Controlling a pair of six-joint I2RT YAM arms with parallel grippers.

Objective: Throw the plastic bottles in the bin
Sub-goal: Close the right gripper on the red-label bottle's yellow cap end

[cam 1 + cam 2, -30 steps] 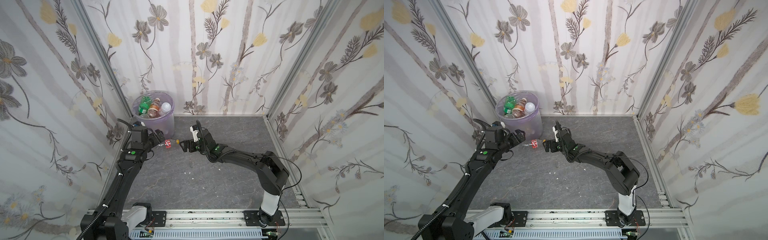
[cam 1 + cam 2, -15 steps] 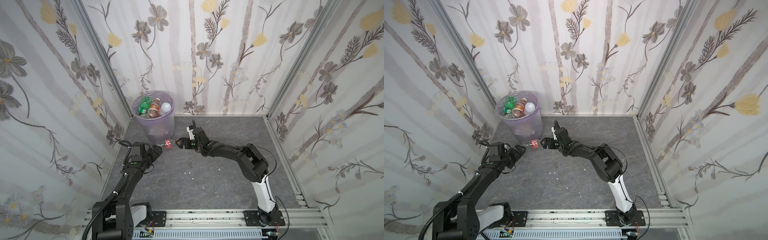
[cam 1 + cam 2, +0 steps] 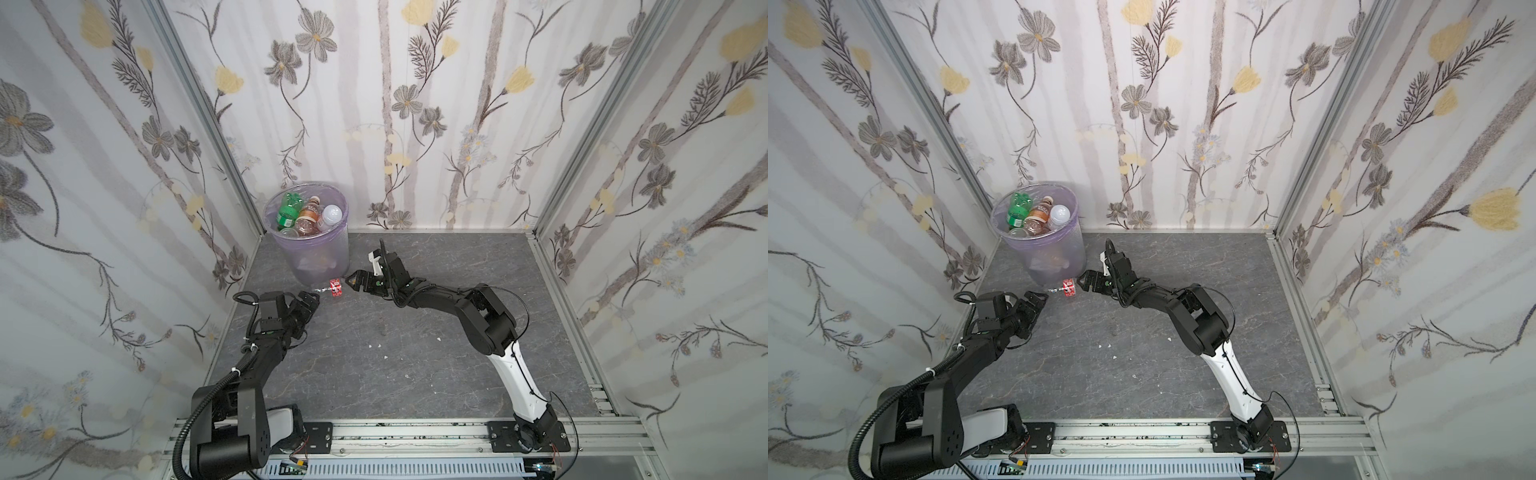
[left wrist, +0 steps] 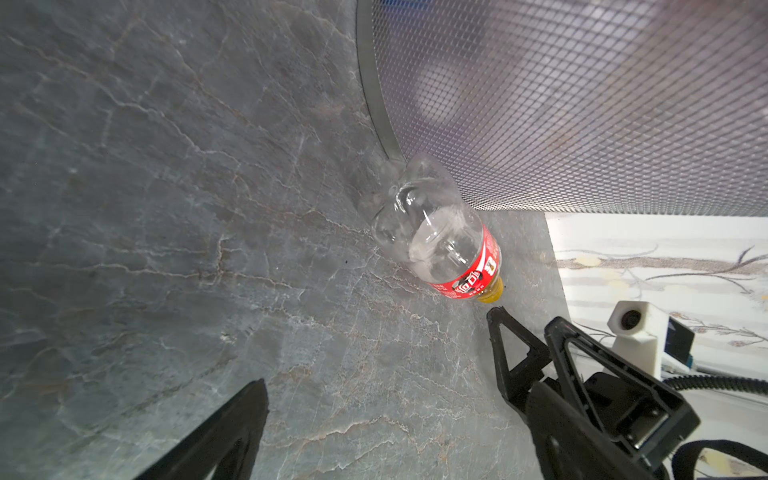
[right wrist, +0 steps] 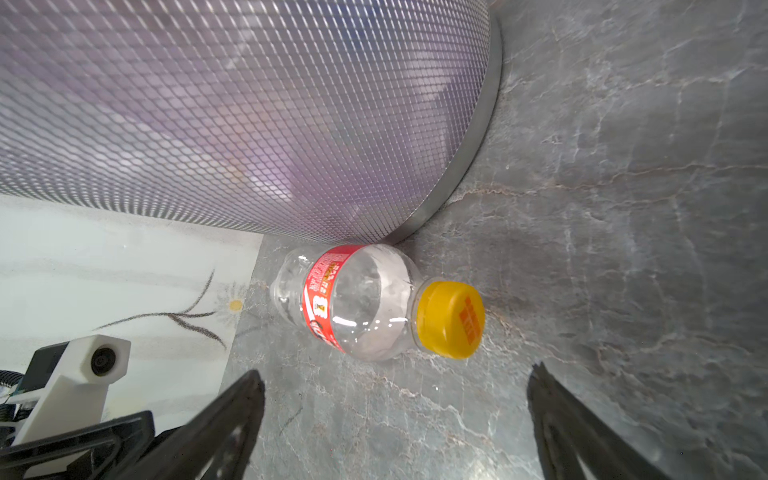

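Since a second ago my left arm has dropped low, while the right arm folded in and brought its hand closer to the bottle (image 3: 336, 287). Left hand (image 3: 311, 300) is spread wide, nothing in it. Right hand (image 3: 350, 277) is spread too, fingertips just short of the yellow cap (image 5: 451, 320), not gripping. That red-labelled bottle lies on its side on the counter (image 3: 395, 353), right against the foot of the bin (image 3: 330, 253), between both hands. Other bottles (image 3: 305, 214) sit inside the bin.
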